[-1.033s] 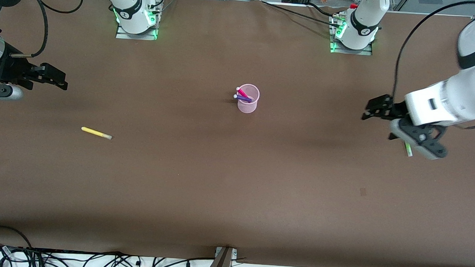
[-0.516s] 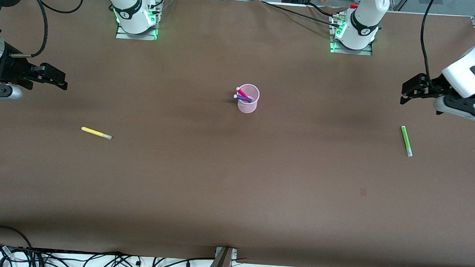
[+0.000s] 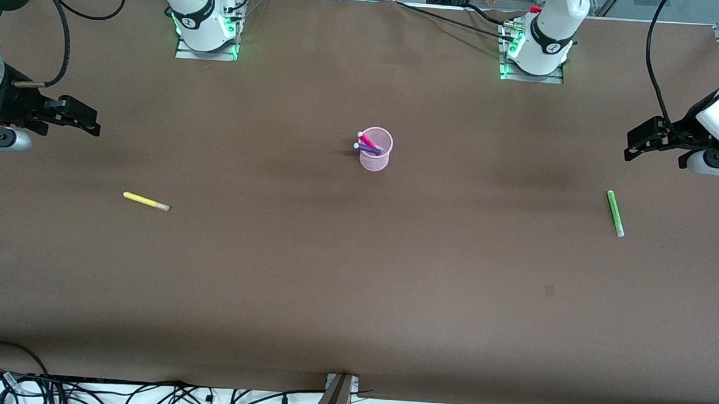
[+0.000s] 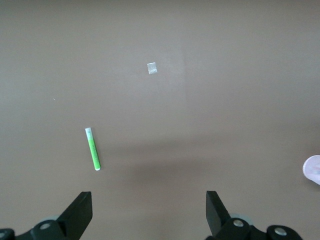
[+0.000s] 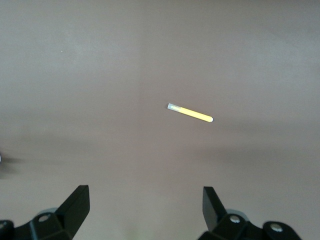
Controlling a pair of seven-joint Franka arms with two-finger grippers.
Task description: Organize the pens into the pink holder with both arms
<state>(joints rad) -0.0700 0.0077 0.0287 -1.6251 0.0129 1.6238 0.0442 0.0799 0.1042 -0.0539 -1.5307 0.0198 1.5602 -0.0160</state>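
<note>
The pink holder (image 3: 375, 153) stands upright mid-table with a magenta pen (image 3: 367, 140) and a purple pen (image 3: 368, 147) leaning in it. The holder's edge (image 4: 313, 169) also shows in the left wrist view. A green pen (image 3: 615, 213) (image 4: 93, 149) lies flat toward the left arm's end. My left gripper (image 3: 636, 146) (image 4: 148, 201) hangs open and empty above the table close to it. A yellow pen (image 3: 145, 201) (image 5: 190, 113) lies flat toward the right arm's end. My right gripper (image 3: 90, 123) (image 5: 145, 196) is open and empty, held above the table near that pen.
A small pale patch (image 3: 549, 290) (image 4: 152, 68) marks the brown table cover (image 3: 355, 276), nearer the front camera than the green pen. Cables (image 3: 140, 394) lie along the table's edge nearest the front camera. The bases (image 3: 206, 24) (image 3: 537, 48) of two other arms stand along the edge farthest from it.
The left arm has swung up and away toward its end of the table, uncovering the green pen, which lies where it was. The right arm has barely moved.
</note>
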